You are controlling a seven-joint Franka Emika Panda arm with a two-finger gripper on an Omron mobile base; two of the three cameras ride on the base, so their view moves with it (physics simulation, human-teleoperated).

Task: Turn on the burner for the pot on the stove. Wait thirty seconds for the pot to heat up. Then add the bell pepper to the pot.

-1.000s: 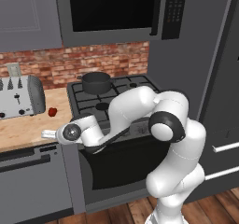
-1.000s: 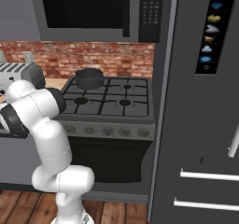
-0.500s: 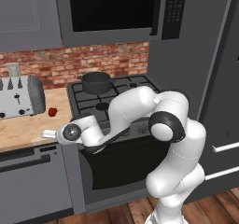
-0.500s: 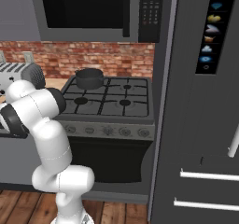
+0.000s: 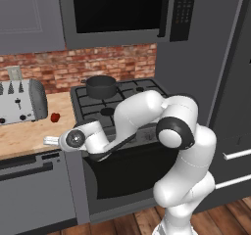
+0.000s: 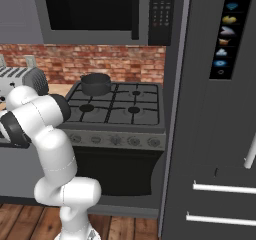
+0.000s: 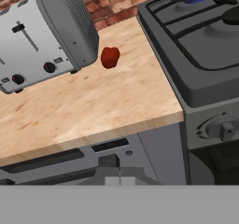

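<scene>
Gripper (image 7: 113, 164) pressed together, empty, low off the counter's (image 7: 93, 111) front edge. Bell pepper (image 7: 110, 57) sits toward the counter's back edge, just beside the toaster (image 7: 44, 34); pot (image 5: 101, 86) on the stove's (image 5: 93, 112) back-left burner. Flame state unclear. Next: spread fingers, approach from the open side, away from the toaster.
</scene>
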